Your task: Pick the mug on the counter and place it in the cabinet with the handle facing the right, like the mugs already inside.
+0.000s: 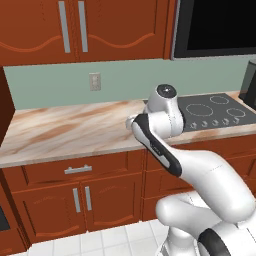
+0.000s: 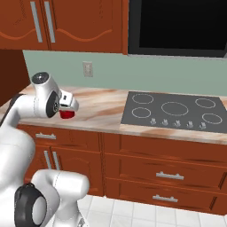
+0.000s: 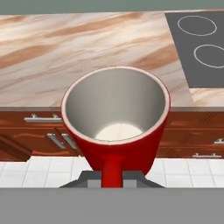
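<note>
My gripper is shut on the red mug, pinching its loop handle, which points toward the camera. The mug's pale inside faces the hand view and holds nothing. In the right base view the mug hangs under the gripper, in the air near the front edge of the marbled counter. The counter runs wide to the left of the arm. The cabinet's shelf is out of view.
A black cooktop is set into the counter on the right. Wavy-panelled wall cabinets with silver bar handles hang above. A plain dark brown panel stands at the far left. Drawers and white floor tiles lie below.
</note>
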Controlling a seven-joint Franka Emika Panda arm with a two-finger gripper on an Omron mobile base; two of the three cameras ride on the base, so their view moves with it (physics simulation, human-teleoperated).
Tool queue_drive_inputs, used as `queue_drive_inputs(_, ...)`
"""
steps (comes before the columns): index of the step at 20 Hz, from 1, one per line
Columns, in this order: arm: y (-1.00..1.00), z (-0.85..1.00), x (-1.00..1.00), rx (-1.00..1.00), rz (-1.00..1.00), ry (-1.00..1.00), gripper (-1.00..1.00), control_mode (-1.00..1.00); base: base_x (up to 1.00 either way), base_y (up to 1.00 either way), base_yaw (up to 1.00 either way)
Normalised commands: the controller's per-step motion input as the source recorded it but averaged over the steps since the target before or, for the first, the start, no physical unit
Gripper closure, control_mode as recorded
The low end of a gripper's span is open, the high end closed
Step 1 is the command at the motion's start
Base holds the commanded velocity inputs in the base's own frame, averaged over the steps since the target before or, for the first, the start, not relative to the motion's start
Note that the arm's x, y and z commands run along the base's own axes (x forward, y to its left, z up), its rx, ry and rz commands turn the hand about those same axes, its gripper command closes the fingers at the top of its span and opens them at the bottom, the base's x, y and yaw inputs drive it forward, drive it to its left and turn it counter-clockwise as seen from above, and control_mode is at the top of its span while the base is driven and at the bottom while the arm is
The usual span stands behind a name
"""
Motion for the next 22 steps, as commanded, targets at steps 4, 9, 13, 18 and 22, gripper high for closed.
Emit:
queue_drive_inputs(4,0.00,0.00,-0.56,0.00,0.00,0.00,1.00,-1.00,0.00,0.00,0.00)
queue_drive_inputs(9,0.00,0.00,-0.57,0.00,0.00,0.00,1.00,-1.00,0.00,0.00,0.00)
queue_drive_inputs(13,-0.01,0.00,-0.47,0.00,0.00,0.00,1.00,-1.00,0.00,0.00,0.00)
queue_drive_inputs(18,-0.11,0.00,-0.39,0.00,0.00,0.00,1.00,-1.00,0.00,0.00,0.00)
queue_drive_inputs(22,-0.17,0.00,-0.34,0.00,0.00,0.00,1.00,-1.00,0.00,0.00,0.00)
